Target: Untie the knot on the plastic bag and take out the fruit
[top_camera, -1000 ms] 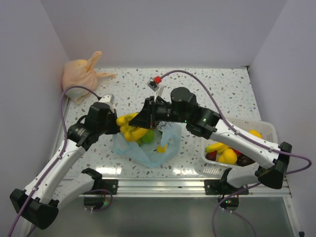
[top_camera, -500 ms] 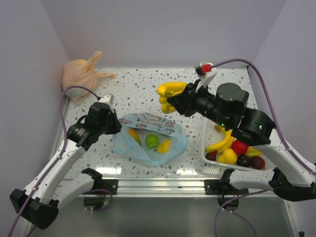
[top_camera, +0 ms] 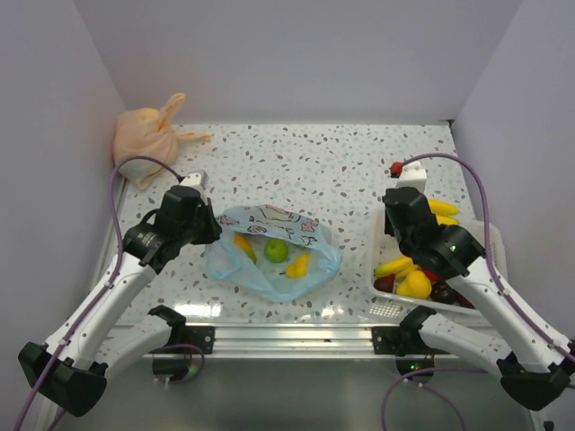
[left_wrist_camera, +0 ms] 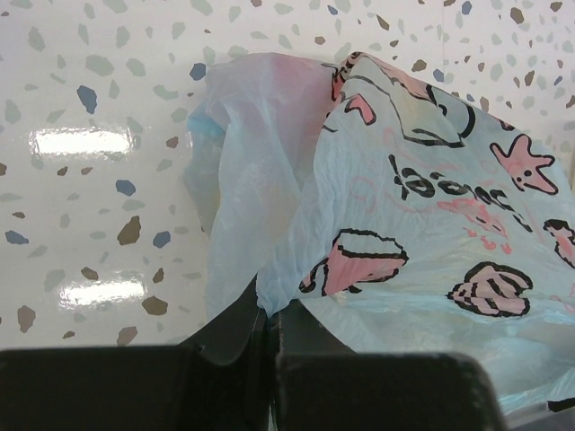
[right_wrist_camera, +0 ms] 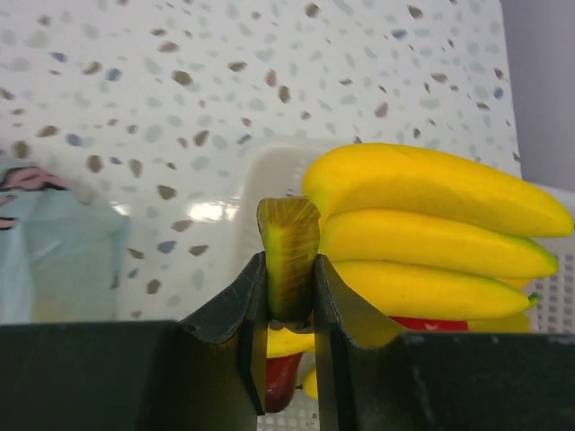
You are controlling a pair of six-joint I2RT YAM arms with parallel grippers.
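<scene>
While right tool (right_wrist_camera: 289,274) grips smooth bananas (right_wrist_camera: 422,224), left tool (left_wrist_camera: 269,316) clamps crinkled plastic bag (left_wrist_camera: 422,215).

Look at that plastic bag (top_camera: 269,280): pale see-through blue, its printed panel white and pink, with black-outlined shells and a pink starfish. In it, a green fruit (top_camera: 277,251) and yellow-orange pieces (top_camera: 298,264). The banana bunch (right_wrist_camera: 422,224) is bright yellow, its cut stem greenish. The left claw (left_wrist_camera: 269,316) is black, and so is the right claw (right_wrist_camera: 289,266). The table (top_camera: 314,171) is white, speckled grey, brown and blue. There's a peach-orange bag (top_camera: 148,135) at the far left corner, and the basket (top_camera: 384,309) is white.
</scene>
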